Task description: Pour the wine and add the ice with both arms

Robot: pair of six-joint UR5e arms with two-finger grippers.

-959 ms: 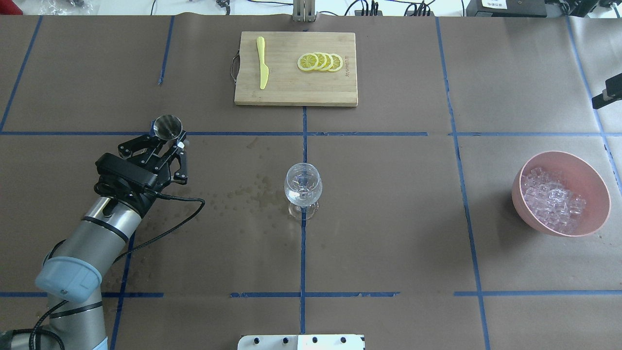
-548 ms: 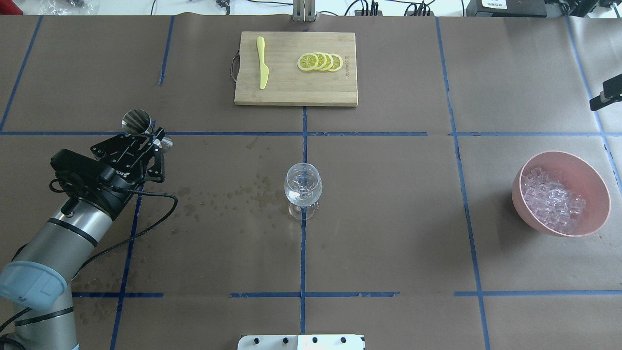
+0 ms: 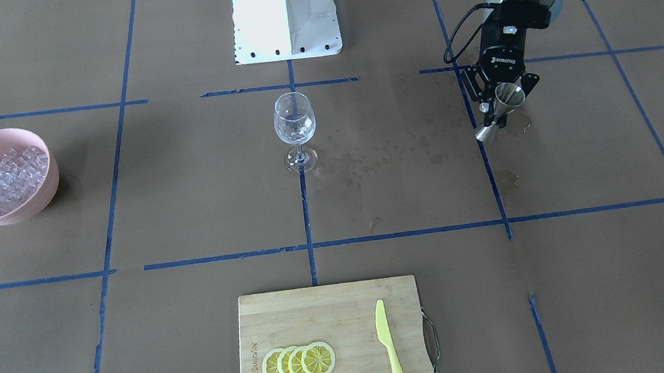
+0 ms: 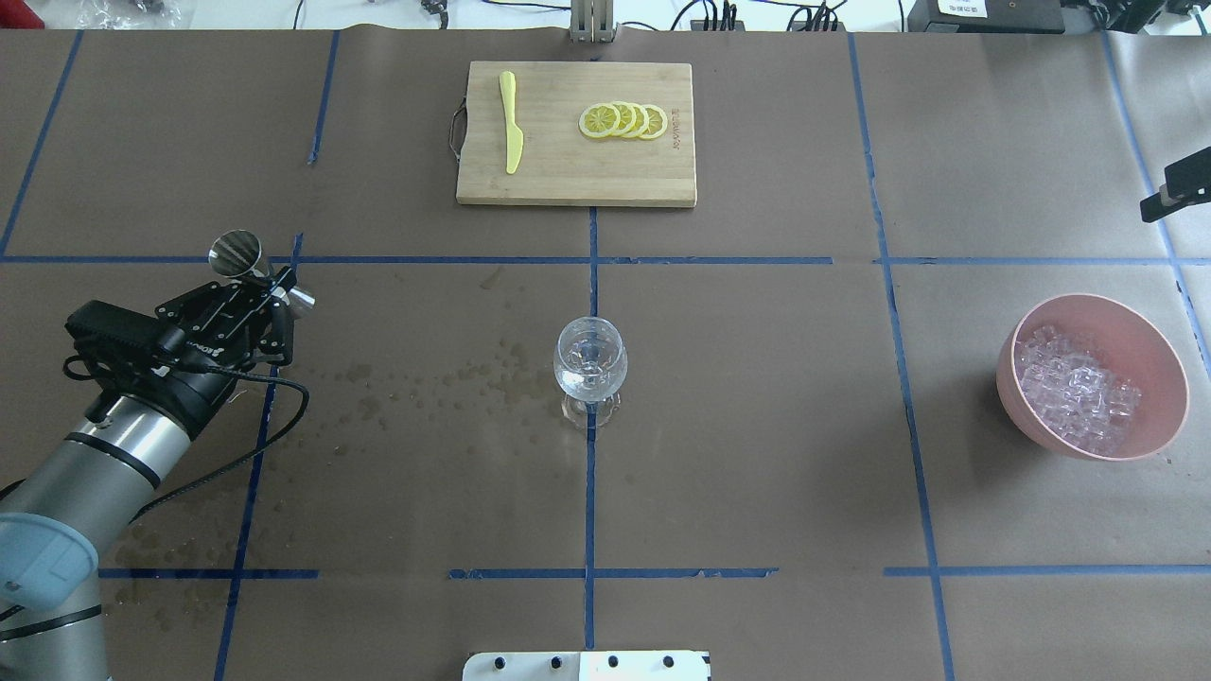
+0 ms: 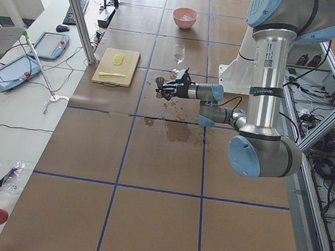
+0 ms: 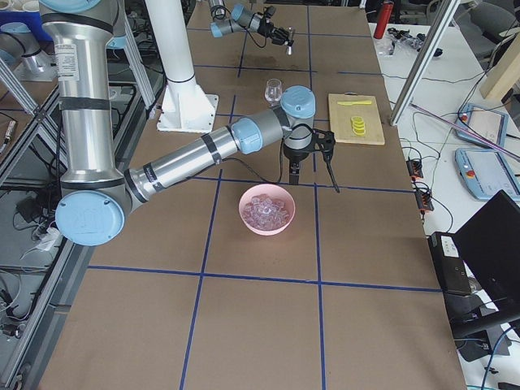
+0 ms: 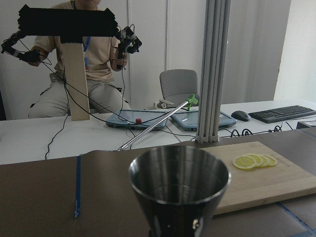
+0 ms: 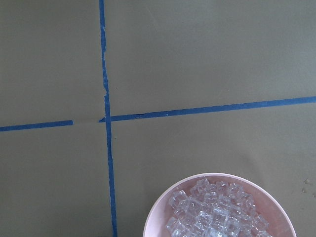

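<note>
The left claw (image 4: 272, 287) is clamping a steel jigger (image 4: 237, 253) at its narrow waist and holding it tilted, well off to the robot's left of the wine glass (image 4: 589, 364). A little clear wine (image 4: 587, 380) is sitting low in that glass. Well off on the glass's other side, the ice (image 4: 1079, 388) is lying heaped in a pink bowl (image 4: 1149, 350) on the tabletop (image 4: 757, 426). The right claw (image 6: 314, 183) is hanging just beside the bowl with its fingers spread apart, gripping nothing.

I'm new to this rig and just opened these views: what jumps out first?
The left gripper, at the table's left, holds a steel jigger beside wet spots. A wine glass stands at the centre, and a pink bowl heaped with ice sits at the table's right.
</note>
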